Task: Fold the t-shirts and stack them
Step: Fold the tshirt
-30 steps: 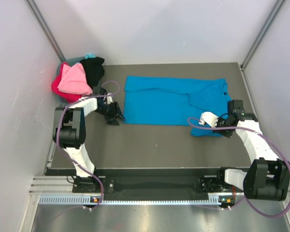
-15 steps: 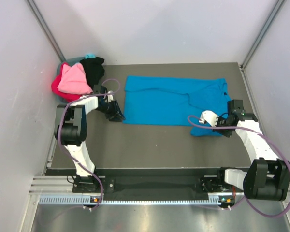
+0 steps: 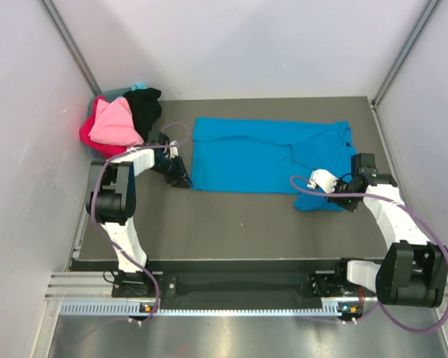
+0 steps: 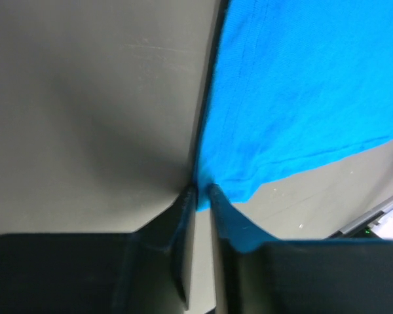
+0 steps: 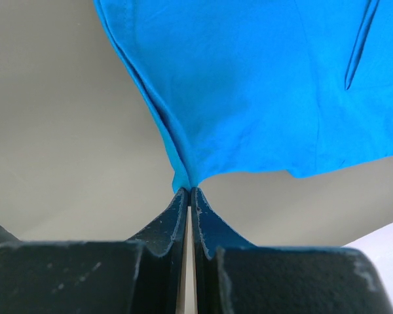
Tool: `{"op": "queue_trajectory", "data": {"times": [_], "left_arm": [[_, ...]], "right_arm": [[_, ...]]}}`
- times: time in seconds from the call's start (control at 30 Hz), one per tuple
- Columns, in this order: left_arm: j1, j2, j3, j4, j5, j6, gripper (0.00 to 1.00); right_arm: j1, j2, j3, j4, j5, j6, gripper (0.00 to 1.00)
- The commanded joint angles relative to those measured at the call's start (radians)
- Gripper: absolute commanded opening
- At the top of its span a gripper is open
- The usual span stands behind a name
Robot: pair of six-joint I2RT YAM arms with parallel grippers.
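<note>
Dark grey desk [image 3: 231, 224] inside a white-walled booth, seen from above. Two arm bases sit along the bottom edge of the frame. Above them, the left hand [image 3: 185, 179] lies low at the lower left corner of a bright blue t-shirt [image 3: 261, 153]. Its wrist view shows the fingertips [image 4: 183, 199] drawn close, with the shirt's corner pinched in the narrow gap. At the shirt's lower right corner, the right hand [image 3: 337, 200] has its fingers pressed together on a tuck of blue hem, which rises into a small peak. The bright blue t-shirt lies spread across the middle of the desk, with a fold line through its right half. Farther back, at the desk's upper left corner, a teal basket [image 3: 119, 92] holds a heap of shirts: a light pink t-shirt [image 3: 116, 123] on top, a red t-shirt [image 3: 89, 136] beneath at the left, and a black t-shirt [image 3: 143, 106] at the right.
</note>
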Motion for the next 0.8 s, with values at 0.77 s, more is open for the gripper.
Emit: {"op": "queue_trajectory", "data": {"times": [0.77], "left_arm": [[0.006, 0.033, 0.317, -0.057, -0.042, 0.172, 0.0]], "right_arm": [[-0.066, 0.025, 0.284, 0.136, -0.048, 0.319, 0.0]]}}
